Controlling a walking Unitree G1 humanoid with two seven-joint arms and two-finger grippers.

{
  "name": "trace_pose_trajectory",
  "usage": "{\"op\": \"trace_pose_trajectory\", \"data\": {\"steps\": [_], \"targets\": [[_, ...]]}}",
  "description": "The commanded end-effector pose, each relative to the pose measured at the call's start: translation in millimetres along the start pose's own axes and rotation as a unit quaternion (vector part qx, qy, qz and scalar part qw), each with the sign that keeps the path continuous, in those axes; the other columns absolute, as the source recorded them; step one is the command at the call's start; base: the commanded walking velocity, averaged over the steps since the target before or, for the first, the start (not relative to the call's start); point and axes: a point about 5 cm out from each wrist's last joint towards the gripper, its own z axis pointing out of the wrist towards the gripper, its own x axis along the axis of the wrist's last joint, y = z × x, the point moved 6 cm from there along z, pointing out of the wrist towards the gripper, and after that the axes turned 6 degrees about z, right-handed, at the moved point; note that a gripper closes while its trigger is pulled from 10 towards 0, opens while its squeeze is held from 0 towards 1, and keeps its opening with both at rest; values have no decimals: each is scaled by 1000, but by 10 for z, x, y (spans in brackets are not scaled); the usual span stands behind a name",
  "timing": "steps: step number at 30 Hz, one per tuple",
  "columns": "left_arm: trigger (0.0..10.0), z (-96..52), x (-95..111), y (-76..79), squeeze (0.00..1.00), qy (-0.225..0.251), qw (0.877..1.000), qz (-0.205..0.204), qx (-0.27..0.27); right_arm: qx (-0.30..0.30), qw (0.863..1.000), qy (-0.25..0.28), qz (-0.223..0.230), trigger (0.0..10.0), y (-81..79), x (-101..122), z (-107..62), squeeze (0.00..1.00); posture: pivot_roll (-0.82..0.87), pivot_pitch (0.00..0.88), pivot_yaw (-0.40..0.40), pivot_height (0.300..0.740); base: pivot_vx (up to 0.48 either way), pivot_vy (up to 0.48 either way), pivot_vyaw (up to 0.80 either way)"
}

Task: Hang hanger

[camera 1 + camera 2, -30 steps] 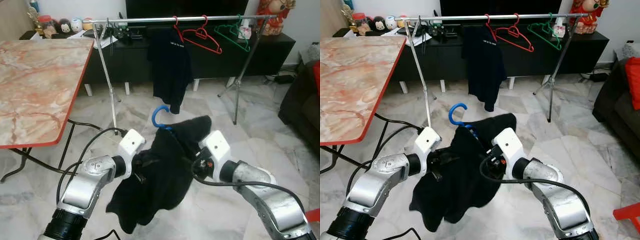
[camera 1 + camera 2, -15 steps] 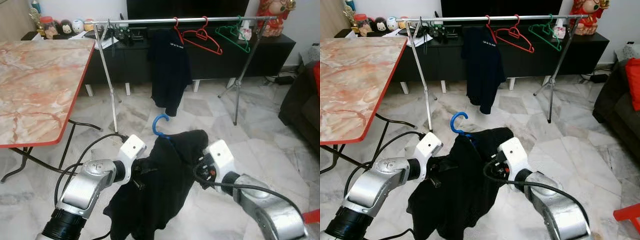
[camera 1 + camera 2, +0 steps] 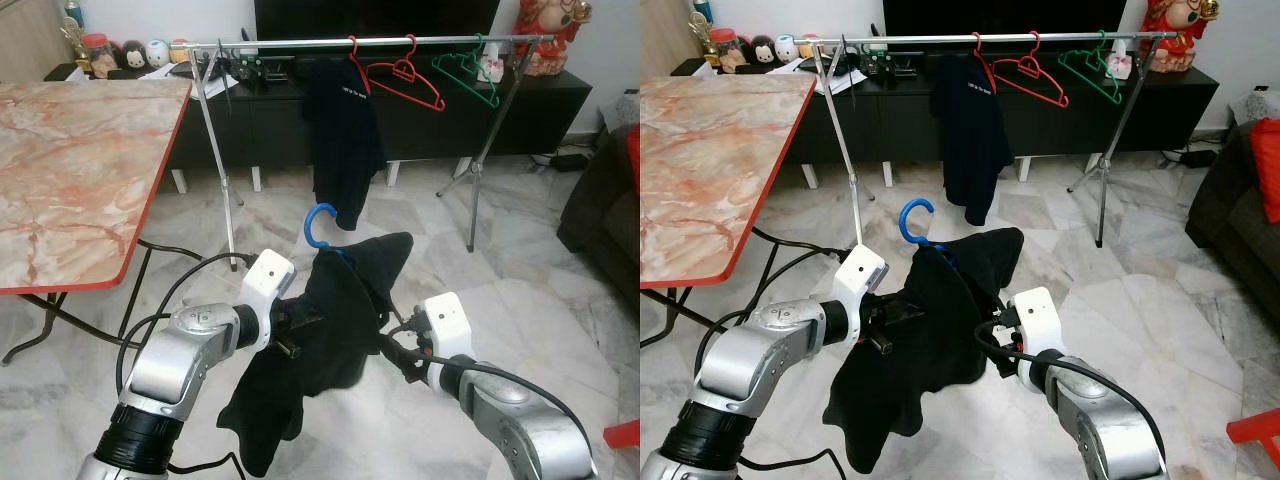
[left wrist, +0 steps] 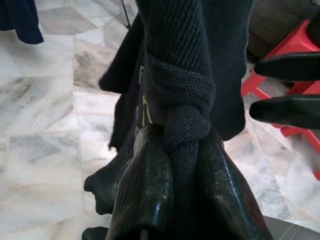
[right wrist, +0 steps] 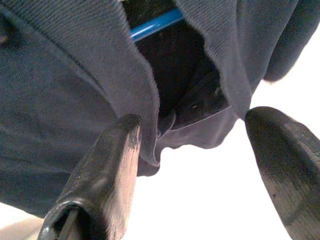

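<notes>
Left wrist view, left gripper (image 4: pixel 172 165) fingers pinching black garment (image 3: pixel 320 340), right gripper (image 5: pixel 190 150) spread.

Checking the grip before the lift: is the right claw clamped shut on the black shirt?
No, the right claw is open, its fingers spread apart beside the black shirt.

Both silver arms reach forward and inward, elbows bent, white wrists facing each other. The left tool (image 4: pixel 175 165) has its 2 black fingers (image 4: pixel 145 185) pinched tight on dark knit fabric (image 4: pixel 180 90). The right tool (image 5: pixel 195 150) sits lower, its 2 fingers (image 5: pixel 107 165) spread wide apart.
</notes>
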Motion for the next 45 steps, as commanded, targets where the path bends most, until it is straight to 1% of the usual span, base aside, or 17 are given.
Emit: {"op": "trace_pose_trajectory", "data": {"steps": [1, 2, 4, 6, 11, 15, 18, 23, 29, 32, 33, 39, 40, 41, 42, 43, 45], "targets": [[10000, -39, 212, 38, 0, 34, 999, 4, -6, -30, 999, -3, -18, 10000, 161, -9, -3, 0, -95, 0, -69, 740, 0, 0, 0], [10000, -47, 221, 68, 0, 35, 999, -2, -13, -49, 998, -5, -33, 10000, 258, -7, -8, 0, -100, 0, -70, 740, 0, 0, 0], [10000, -59, 223, 111, 0, 35, 999, -6, -23, -56, 998, -1, -27, 10000, 300, 9, -11, 0, -98, 0, -72, 740, 0, 0, 0], [10000, -69, 210, 138, 0, 33, 999, -4, -29, -53, 998, 4, -24, 10000, 303, 23, -5, 0, -95, 0, -74, 740, 0, 0, 0], [10000, -88, 196, 123, 0, 29, 999, -4, -25, -55, 998, 0, -41, 10000, 319, 29, 23, 0, -82, 0, -90, 740, 0, 0, 0], [10000, -98, 216, 146, 0, 30, 999, -7, -24, -62, 997, -3, -56, 10000, 397, 34, 62, 0, -69, 0, -101, 740, 0, 0, 0], [10000, -108, 231, 172, 0, 33, 999, -7, -26, -62, 996, 0, -66, 10000, 415, 46, 76, 0, -69, 0, -101, 740, 0, 0, 0], [10000, -128, 279, 203, 0, 40, 999, -4, -31, -20, 997, 15, -72, 10000, 318, 145, 159, 0, -46, 0, -111, 740, 0, 0, 0], [10000, -142, 300, 255, 0, 41, 998, 2, -47, -1, 997, 20, -76, 10000, 277, 165, 196, 0, -39, 0, -106, 740, 0, 0, 0], [10000, -152, 291, 276, 0, 38, 998, 4, -55, 7, 997, 19, -74, 10000, 247, 153, 208, 0, -35, 0, -100, 740, 0, 0, 0], [10000, -168, 273, 288, 0, 33, 998, 9, -59, 13, 997, 15, -76, 10000, 213, 122, 215, 0, -31, 0, -93, 740, 0, 0, 0], [10000, -221, 259, 309, 0, 29, 997, 12, -68, 15, 997, 18, -75, 10000, 171, 91, 234, 0, -24, 0, -72, 740, 0, 0, 0], [10000, -230, 260, 314, 0, 27, 997, 13, -70, 16, 997, 20, -75, 4510, 162, 88, 239, 0, -22, 0, -66, 740, 0, 0, 0], [10000, -237, 261, 317, 0, 27, 997, 14, -71, 17, 997, 21, -75, 3804, 155, 87, 244, 0, -21, 0, -64, 740, 0, 0, 0], [10000, -241, 262, 319, 0, 26, 997, 14, -71, 18, 997, 22, -75, 3804, 152, 87, 247, 0, -21, 0, -64, 740, 0, 0, 0], [10000, -248, 263, 319, 0, 25, 997, 15, -73, 20, 997, 23, -75, 0, 134, 83, 254, 0, -18, 0, -51, 740, 0, 0, 0], [10000, -255, 265, 317, 0, 23, 997, 16, -74, 23, 997, 24, -74, 0, 114, 79, 261, 0, -16, 0, -46, 740, 0, 0, 0]]}}
